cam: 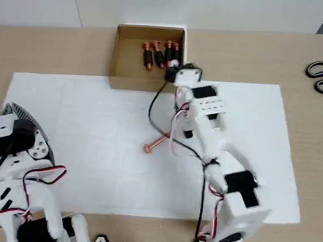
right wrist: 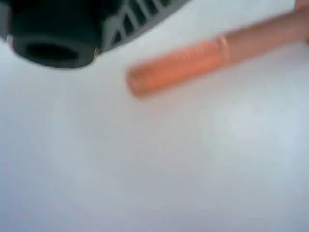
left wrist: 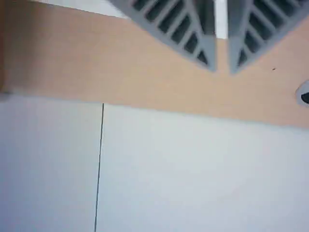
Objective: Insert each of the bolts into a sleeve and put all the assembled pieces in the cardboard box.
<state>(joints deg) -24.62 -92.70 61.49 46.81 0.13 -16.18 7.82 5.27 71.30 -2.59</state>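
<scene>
A copper bolt (cam: 156, 143) lies bare on the white paper (cam: 96, 150) at mid-table; in the right wrist view the bolt (right wrist: 193, 58) lies close by. My right gripper (right wrist: 91, 29) is shut on a black sleeve (right wrist: 50, 41), held just above the paper beside the bolt's threaded end. The right arm (cam: 205, 109) covers that gripper from above. The cardboard box (cam: 121, 60) at the back holds several bolts in black sleeves (cam: 160, 54). My left gripper (cam: 17, 114) sits at the left edge, its grey fingers (left wrist: 193, 34) slightly apart with nothing between them.
Scissors (cam: 320, 77) lie on the wooden table at the far right. The paper sheet covers most of the middle, with open room between the two arms. A black cable (cam: 154, 112) loops off the right arm near the bolt.
</scene>
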